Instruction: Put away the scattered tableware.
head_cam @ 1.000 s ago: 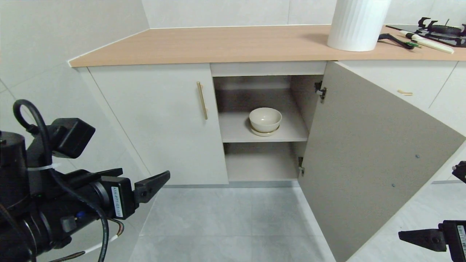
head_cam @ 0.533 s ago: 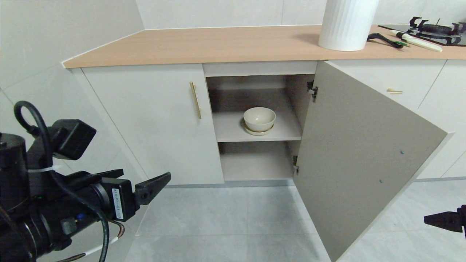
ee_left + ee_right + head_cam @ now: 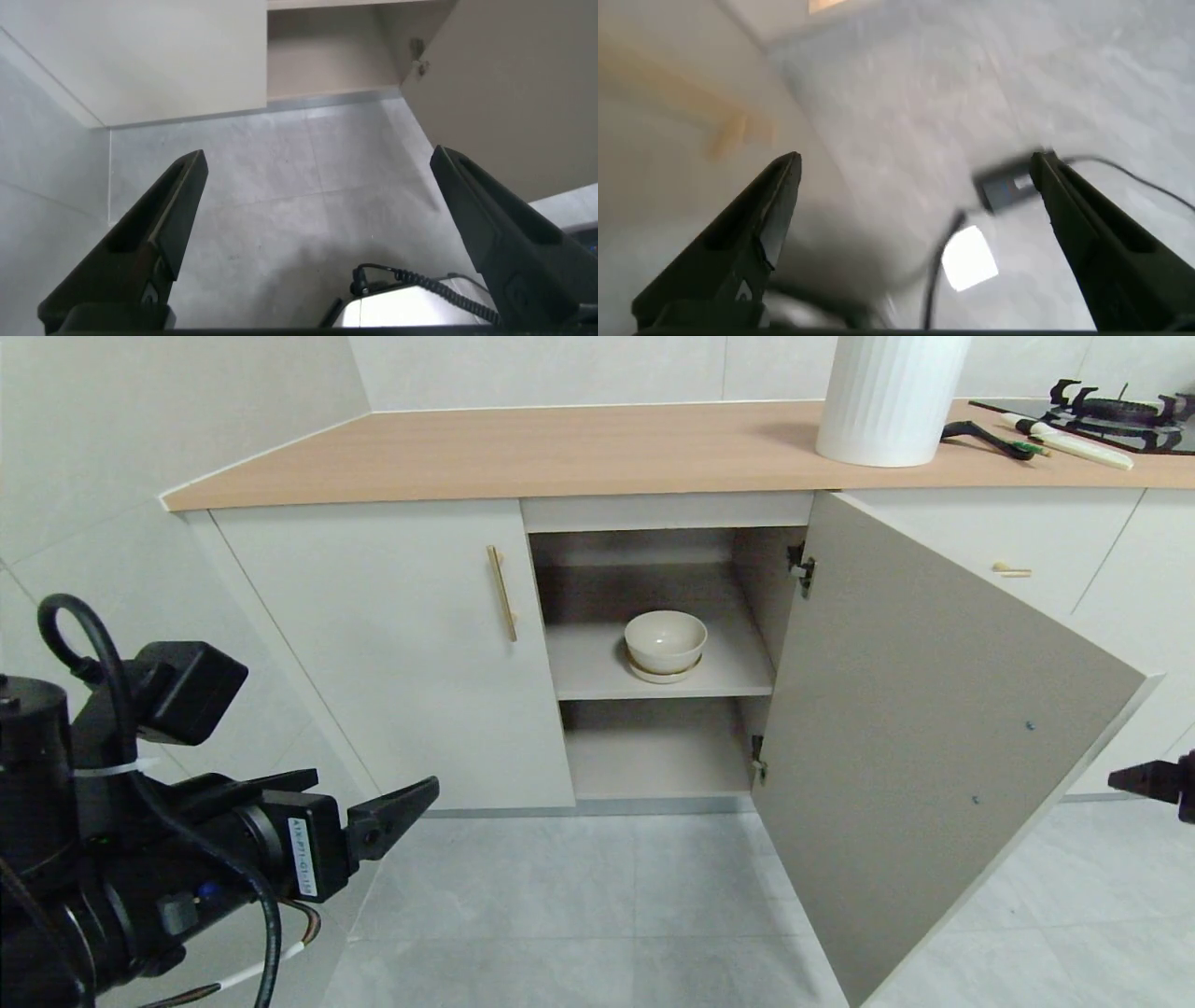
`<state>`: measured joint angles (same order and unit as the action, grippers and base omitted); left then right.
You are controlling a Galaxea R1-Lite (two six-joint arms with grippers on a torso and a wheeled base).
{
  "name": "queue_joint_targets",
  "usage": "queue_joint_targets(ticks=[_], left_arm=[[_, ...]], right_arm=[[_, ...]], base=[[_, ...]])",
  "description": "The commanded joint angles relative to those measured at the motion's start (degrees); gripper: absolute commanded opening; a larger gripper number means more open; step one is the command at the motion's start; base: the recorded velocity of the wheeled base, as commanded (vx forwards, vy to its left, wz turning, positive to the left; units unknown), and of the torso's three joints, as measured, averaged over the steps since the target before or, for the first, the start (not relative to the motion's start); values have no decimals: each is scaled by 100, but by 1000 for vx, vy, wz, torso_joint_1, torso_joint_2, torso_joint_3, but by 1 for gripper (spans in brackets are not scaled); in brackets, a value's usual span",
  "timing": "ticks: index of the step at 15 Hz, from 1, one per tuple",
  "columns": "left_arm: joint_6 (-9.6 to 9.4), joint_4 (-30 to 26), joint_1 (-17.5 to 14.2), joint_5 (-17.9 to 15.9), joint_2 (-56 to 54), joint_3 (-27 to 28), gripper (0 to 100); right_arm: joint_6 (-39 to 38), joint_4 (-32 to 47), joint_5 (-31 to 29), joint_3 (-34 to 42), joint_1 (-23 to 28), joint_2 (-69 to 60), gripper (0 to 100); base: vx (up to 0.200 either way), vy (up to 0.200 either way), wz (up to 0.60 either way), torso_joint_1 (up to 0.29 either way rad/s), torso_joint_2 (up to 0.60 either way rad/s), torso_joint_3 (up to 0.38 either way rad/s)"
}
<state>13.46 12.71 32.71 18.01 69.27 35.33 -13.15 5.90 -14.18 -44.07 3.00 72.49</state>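
Tableware: one cream bowl point(image 3: 665, 639), upright, seated on a matching saucer point(image 3: 665, 674). Both stand on the upper shelf point(image 3: 588, 667) of the open cabinet beneath the bench point(image 3: 523, 448), toward the shelf's front edge.

Cabinet door point(image 3: 934, 709): swung wide open, hinged on the right side of the opening. You see the neighbouring door point(image 3: 392, 644) closed, with a brass bar handle point(image 3: 501, 593) upright near its right edge.

Bench items: a white ribbed vessel point(image 3: 892, 397) stands above the open door's hinge side. Just beside it, to your right, a black-handled utensil point(image 3: 985, 432) and a white-handled one point(image 3: 1074, 441) lie flat, near the gas hob point(image 3: 1116, 406).

Arms: your left tool point(image 3: 318, 177) hangs low over the grey tile floor point(image 3: 579, 896), left of the opening and well apart from the bowl, its jaws spread wide and holding nothing. Your right tool point(image 3: 915, 173) sits past the open door's outer edge, its jaws likewise spread wide with nothing between them.
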Motion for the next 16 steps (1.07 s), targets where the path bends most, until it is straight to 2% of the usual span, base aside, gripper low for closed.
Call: queue_joint_targets(ticks=[1, 3, 6, 9, 12, 14, 16], left_arm=[[8, 12, -1, -8, 25, 9, 100], [34, 82, -98, -25, 43, 27, 100], [34, 91, -142, -16, 34, 53, 100], [52, 135, -256, -25, 78, 97, 100], [52, 407, -326, -34, 157, 53, 100], [43, 442, -353, -25, 157, 44, 100], [43, 442, -353, -16, 149, 53, 100]], right_arm=[[-3, -362, 152, 12, 87, 530, 100], [6, -1012, 249, -40, 78, 917, 100], [15, -1451, 275, -137, 8, 1470, 100], [6, -1662, 433, -243, -309, 1778, 100], [-3, -1838, 442, -269, -766, 1927, 100], [-38, -1891, 451, -313, -1548, 1989, 100], [-73, -2146, 451, -339, -2023, 2033, 100]], base=[[0, 0, 0, 0, 0, 0], [0, 0, 0, 0, 0, 0], [0, 0, 0, 0, 0, 0], [0, 0, 0, 0, 0, 0], [0, 0, 0, 0, 0, 0], [0, 0, 0, 0, 0, 0], [0, 0, 0, 0, 0, 0]])
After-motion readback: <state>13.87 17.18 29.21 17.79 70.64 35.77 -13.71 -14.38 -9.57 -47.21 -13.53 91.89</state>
